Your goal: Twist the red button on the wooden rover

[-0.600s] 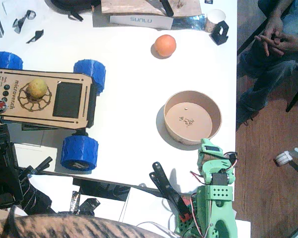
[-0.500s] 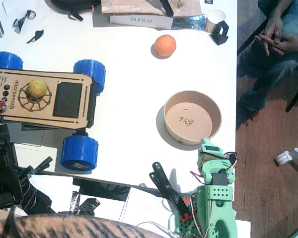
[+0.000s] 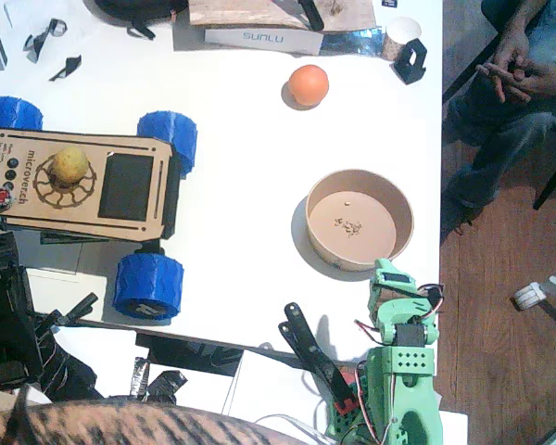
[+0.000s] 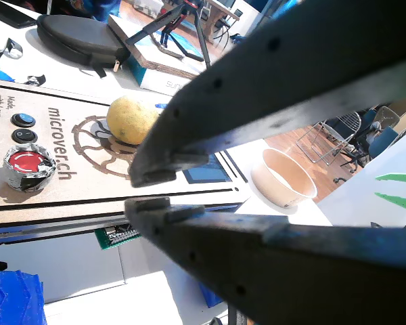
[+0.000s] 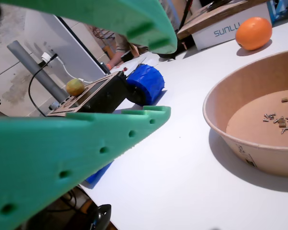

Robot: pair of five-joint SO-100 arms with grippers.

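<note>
The red button (image 3: 1, 197) sits at the left end of the wooden rover (image 3: 79, 185), which stands on the white bench (image 3: 250, 158) at its left side. In a wrist view the left tool (image 4: 145, 191) hangs just off the rover's near edge, its dark jaws slightly apart and empty, the button up and to the left of the tips, not touched. The green right tool (image 5: 164, 76) stands open near the tan bowl (image 3: 360, 219), well apart from the rover.

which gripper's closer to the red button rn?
Left. The left gripper sits just off the wooden rover's edge, beside the red button; not touching. The right gripper is across the table by the bowl.
</note>
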